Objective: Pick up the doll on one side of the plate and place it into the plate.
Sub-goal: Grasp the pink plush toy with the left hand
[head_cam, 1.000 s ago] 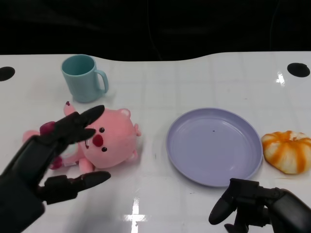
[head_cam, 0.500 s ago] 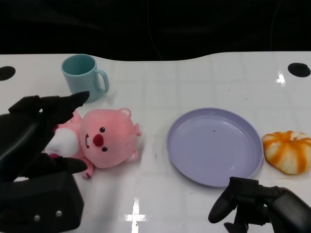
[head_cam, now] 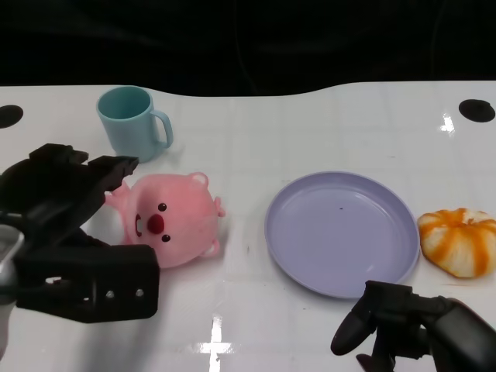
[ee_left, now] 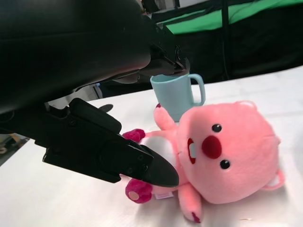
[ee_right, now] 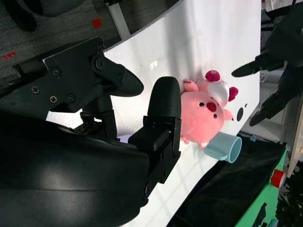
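Observation:
The pink plush doll point(head_cam: 172, 222) lies on the white table, left of the lavender plate point(head_cam: 341, 263), face up. My left hand point(head_cam: 63, 208) is at the doll's left side. It hides the body, with fingers spread above and below it. In the left wrist view, one finger point(ee_left: 118, 158) lies beside the doll point(ee_left: 225, 151) and its magenta feet, while the rest of the left hand point(ee_left: 71, 56) is overhead; no grip shows. My right hand point(head_cam: 411, 335) hovers near the table's front edge below the plate, holding nothing. The right wrist view shows the doll point(ee_right: 203, 116) far off.
A teal mug point(head_cam: 132, 124) stands just behind the doll, close to my left hand's fingers. An orange-and-white pumpkin-shaped object point(head_cam: 459, 242) lies against the plate's right side. The table's dark far edge runs along the back.
My left hand has swung down and in beside the doll, covering its body, which showed before. The doll, the plate and my right hand have stayed put.

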Motion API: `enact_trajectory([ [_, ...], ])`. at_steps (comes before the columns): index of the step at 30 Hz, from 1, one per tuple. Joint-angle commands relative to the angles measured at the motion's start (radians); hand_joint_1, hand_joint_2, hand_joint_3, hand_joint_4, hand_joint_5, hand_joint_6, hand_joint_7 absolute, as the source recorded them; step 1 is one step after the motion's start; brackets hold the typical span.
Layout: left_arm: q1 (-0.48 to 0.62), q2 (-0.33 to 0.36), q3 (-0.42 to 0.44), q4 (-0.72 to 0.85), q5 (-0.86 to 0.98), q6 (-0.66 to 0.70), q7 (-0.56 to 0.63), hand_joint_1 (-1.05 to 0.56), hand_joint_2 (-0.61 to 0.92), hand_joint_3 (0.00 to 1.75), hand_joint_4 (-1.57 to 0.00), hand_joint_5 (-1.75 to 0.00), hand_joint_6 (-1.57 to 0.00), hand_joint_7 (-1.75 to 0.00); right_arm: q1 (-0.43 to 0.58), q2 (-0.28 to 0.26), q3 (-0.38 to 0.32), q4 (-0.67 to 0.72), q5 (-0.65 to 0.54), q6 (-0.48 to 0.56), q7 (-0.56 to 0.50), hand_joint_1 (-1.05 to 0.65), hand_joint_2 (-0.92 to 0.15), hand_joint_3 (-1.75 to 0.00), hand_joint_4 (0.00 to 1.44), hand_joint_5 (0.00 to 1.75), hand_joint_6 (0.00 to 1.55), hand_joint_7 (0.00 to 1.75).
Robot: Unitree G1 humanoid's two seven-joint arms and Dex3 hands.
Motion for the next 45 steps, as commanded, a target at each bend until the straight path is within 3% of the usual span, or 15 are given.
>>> enact_trajectory([
  [1, -0.047, -0.003, -0.028, 0.078, 0.025, -0.009, 0.022, -0.71, 0.91, 0.01, -0.05, -0.39, -0.27, -0.02, 0.002, -0.007, 0.002, -0.021, -0.003, 0.014, -0.005, -0.09, -0.64, -0.95, 0.63, 1.62, 0.57, 1.26],
  [12, -0.195, -0.072, -0.123, 0.404, 0.044, -0.01, 0.064, -0.7, 0.92, 0.01, -0.06, -0.36, -0.27, -0.01, 0.012, -0.009, 0.001, -0.043, 0.003, 0.027, -0.004, -0.08, -0.64, -0.96, 0.63, 1.63, 0.57, 1.27],
  [16, -0.249, -0.099, -0.144, 0.537, 0.024, -0.018, 0.078, -0.67, 0.92, 0.01, -0.14, -0.22, -0.28, 0.0, 0.018, -0.01, 0.001, -0.05, 0.001, 0.029, -0.005, -0.08, -0.64, -0.95, 0.63, 1.63, 0.56, 1.28],
  [22, -0.357, -0.15, -0.219, 0.834, 0.019, -0.089, 0.136, -0.68, 0.92, 0.02, -0.19, -0.16, -0.3, -0.01, 0.032, -0.008, 0.003, -0.069, 0.002, 0.038, -0.01, -0.09, -0.64, -0.95, 0.62, 1.63, 0.56, 1.28],
  [28, -0.41, -0.211, -0.276, 1.044, 0.002, -0.15, 0.226, -0.67, 0.92, 0.02, -0.3, -0.11, -0.38, -0.02, 0.044, -0.016, 0.0, -0.087, -0.002, 0.048, -0.008, -0.08, -0.64, -0.95, 0.62, 1.63, 0.56, 1.28],
  [32, -0.41, -0.258, -0.265, 1.126, -0.049, -0.171, 0.291, -0.54, 0.92, 0.05, -0.47, -0.1, -0.59, -0.05, 0.045, -0.016, 0.0, -0.09, 0.0, 0.047, -0.008, -0.09, -0.65, -0.94, 0.62, 1.64, 0.56, 1.28],
  [33, -0.407, -0.268, -0.259, 1.145, -0.062, -0.185, 0.321, -0.43, 0.92, 0.05, -0.73, -0.18, -0.83, -0.09, 0.045, -0.016, 0.001, -0.091, -0.001, 0.047, -0.008, -0.1, -0.65, -0.94, 0.62, 1.63, 0.56, 1.28],
  [35, -0.398, -0.284, -0.257, 1.183, -0.081, -0.216, 0.382, -0.34, 0.92, 0.06, -0.94, -0.24, -1.04, -0.12, 0.045, -0.016, 0.001, -0.091, 0.0, 0.049, -0.008, -0.1, -0.64, -0.94, 0.62, 1.63, 0.56, 1.28],
  [36, -0.392, -0.287, -0.26, 1.199, -0.085, -0.237, 0.41, -0.29, 0.92, 0.07, -0.96, -0.6, -1.15, -0.2, 0.044, -0.015, 0.001, -0.089, 0.001, 0.05, -0.008, -0.1, -0.64, -0.95, 0.62, 1.63, 0.56, 1.28],
  [37, -0.386, -0.29, -0.264, 1.213, -0.089, -0.255, 0.436, -0.26, 0.92, 0.06, -0.89, -0.99, -1.15, -0.39, 0.043, -0.014, 0.001, -0.088, 0.002, 0.05, -0.008, -0.1, -0.64, -0.95, 0.62, 1.63, 0.57, 1.28],
  [39, -0.374, -0.291, -0.28, 1.229, -0.082, -0.266, 0.485, -0.24, 0.92, 0.11, -0.78, -1.57, -0.95, -1.0, 0.041, -0.015, 0.002, -0.085, 0.0, 0.047, -0.008, -0.11, -0.63, -0.96, 0.63, 1.63, 0.57, 1.28],
  [40, -0.371, -0.291, -0.287, 1.235, -0.079, -0.265, 0.499, -0.24, 0.92, 0.16, -0.74, -1.63, -0.83, -1.2, 0.04, -0.015, 0.001, -0.083, 0.0, 0.046, -0.008, -0.11, -0.63, -0.96, 0.63, 1.63, 0.57, 1.28],
  [42, -0.363, -0.292, -0.287, 1.24, -0.085, -0.26, 0.523, -0.26, 0.92, 0.22, -0.68, -1.53, -0.76, -1.19, 0.037, -0.015, 0.0, -0.081, 0.003, 0.048, -0.006, -0.11, -0.63, -0.96, 0.64, 1.63, 0.57, 1.28],
  [44, -0.35, -0.291, -0.277, 1.233, -0.099, -0.265, 0.551, -0.27, 0.92, 0.26, -0.65, -1.63, -0.72, -1.27, 0.036, -0.017, -0.002, -0.083, 0.003, 0.051, -0.005, -0.11, -0.63, -0.97, 0.63, 1.63, 0.57, 1.28],
  [45, -0.341, -0.289, -0.268, 1.226, -0.109, -0.273, 0.568, -0.26, 0.92, 0.3, -0.68, -1.7, -0.67, -1.46, 0.035, -0.018, -0.004, -0.083, 0.003, 0.051, -0.004, -0.11, -0.63, -0.97, 0.63, 1.63, 0.57, 1.28],
])
